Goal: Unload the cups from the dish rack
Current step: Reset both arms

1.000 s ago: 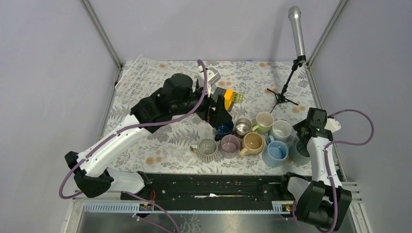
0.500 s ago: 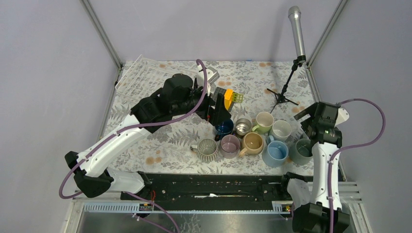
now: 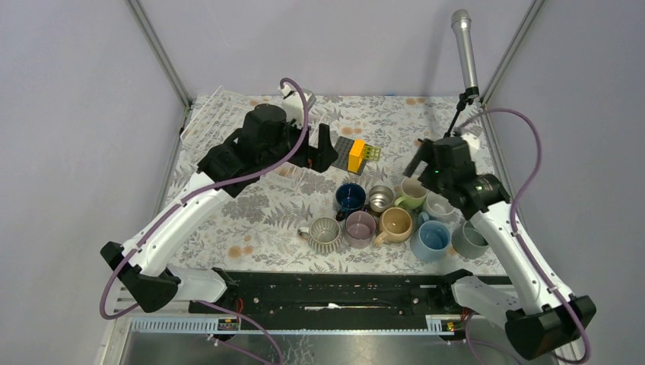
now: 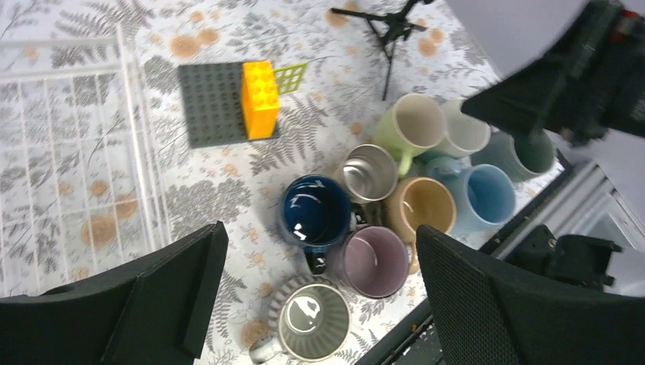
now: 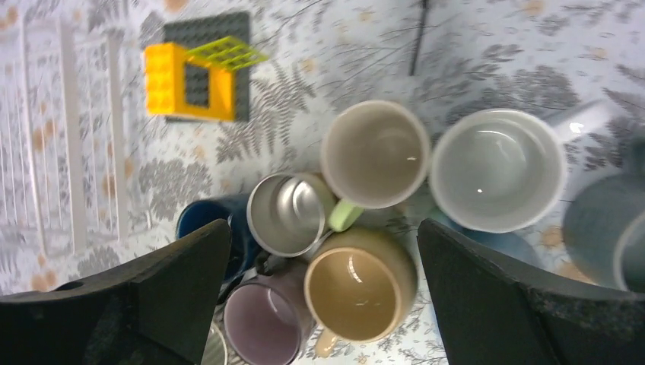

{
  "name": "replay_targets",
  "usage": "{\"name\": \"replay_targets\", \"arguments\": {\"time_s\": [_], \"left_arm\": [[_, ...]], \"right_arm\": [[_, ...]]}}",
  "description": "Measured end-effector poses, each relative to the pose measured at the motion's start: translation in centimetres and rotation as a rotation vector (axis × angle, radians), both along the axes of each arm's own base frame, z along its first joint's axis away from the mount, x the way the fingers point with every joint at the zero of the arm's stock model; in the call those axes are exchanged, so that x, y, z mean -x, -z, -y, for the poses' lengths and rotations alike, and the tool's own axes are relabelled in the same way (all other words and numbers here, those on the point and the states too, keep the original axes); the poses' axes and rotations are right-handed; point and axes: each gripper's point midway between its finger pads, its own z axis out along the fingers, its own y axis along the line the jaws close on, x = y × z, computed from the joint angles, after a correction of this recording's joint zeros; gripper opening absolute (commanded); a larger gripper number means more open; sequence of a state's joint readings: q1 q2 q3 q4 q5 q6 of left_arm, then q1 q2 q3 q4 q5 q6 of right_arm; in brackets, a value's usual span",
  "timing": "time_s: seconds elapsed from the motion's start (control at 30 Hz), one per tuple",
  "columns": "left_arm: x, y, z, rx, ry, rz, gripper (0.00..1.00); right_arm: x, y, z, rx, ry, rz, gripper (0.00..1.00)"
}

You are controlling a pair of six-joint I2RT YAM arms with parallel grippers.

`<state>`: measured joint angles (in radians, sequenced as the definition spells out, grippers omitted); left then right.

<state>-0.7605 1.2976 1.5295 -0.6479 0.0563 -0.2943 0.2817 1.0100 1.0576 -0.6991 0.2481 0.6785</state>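
Observation:
Several cups stand upright in a cluster on the floral tablecloth: navy [image 3: 350,198], steel [image 3: 380,199], pale green [image 3: 413,191], white [image 3: 440,204], ribbed [image 3: 325,233], mauve [image 3: 360,227], tan [image 3: 395,224], light blue [image 3: 430,239] and grey [image 3: 468,239]. The dish rack [image 3: 217,122] lies at the back left; no cup shows in it. My left gripper [image 3: 319,152] hangs open, high up behind the navy cup [image 4: 316,211]. My right gripper [image 3: 420,163] is open above the pale green cup [image 5: 374,154] and tan cup [image 5: 359,285]. Neither holds anything.
A dark grey studded plate [image 3: 340,149] with a yellow block [image 3: 356,155] and a green grid piece [image 3: 372,153] sits behind the cups. A microphone on a small tripod [image 3: 445,148] stands at the back right. Metal frame posts border the table.
My right arm swung from the grey cup at the right edge to above the cluster, and its jaws opened wider. My left gripper drew back from over the navy cup.

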Motion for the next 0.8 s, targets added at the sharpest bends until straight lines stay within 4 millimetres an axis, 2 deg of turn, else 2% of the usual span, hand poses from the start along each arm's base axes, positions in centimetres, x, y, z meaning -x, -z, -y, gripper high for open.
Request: {"name": "replay_targets", "arguments": {"time_s": [0.1,0.23,0.3,0.43,0.6,0.7,0.8], "left_arm": [[-1.5,1.7,-1.4,-0.014,-0.061,-0.033,0.99],[-2.5,4.5,-3.0,-0.048,-0.124,-0.088,0.99],[-2.8,5.2,-3.4,-0.058,-0.147,-0.099,0.99],[-3.4,5.5,-3.8,-0.059,-0.19,-0.094,0.99],[-4.5,4.8,-4.5,-0.029,-0.27,-0.079,0.99],[-5.1,4.5,-5.1,-0.017,-0.324,-0.083,0.99],[-5.9,3.6,-5.6,-0.001,-0.372,-0.071,0.99]], "right_arm": [[0.3,-0.6,-4.0,0.024,-0.111,0.01,1.0],[0.6,-1.5,-9.0,0.054,-0.247,0.026,1.0],[0.5,-1.9,-10.7,0.055,-0.297,0.036,1.0],[-0.9,-3.5,-12.9,0.048,-0.362,0.07,1.0],[-3.5,-7.7,-16.1,0.006,-0.445,0.177,1.0],[-3.9,-9.6,-17.0,-0.016,-0.488,0.237,1.0],[-4.1,-10.4,-17.6,-0.031,-0.523,0.265,1.0]]}}
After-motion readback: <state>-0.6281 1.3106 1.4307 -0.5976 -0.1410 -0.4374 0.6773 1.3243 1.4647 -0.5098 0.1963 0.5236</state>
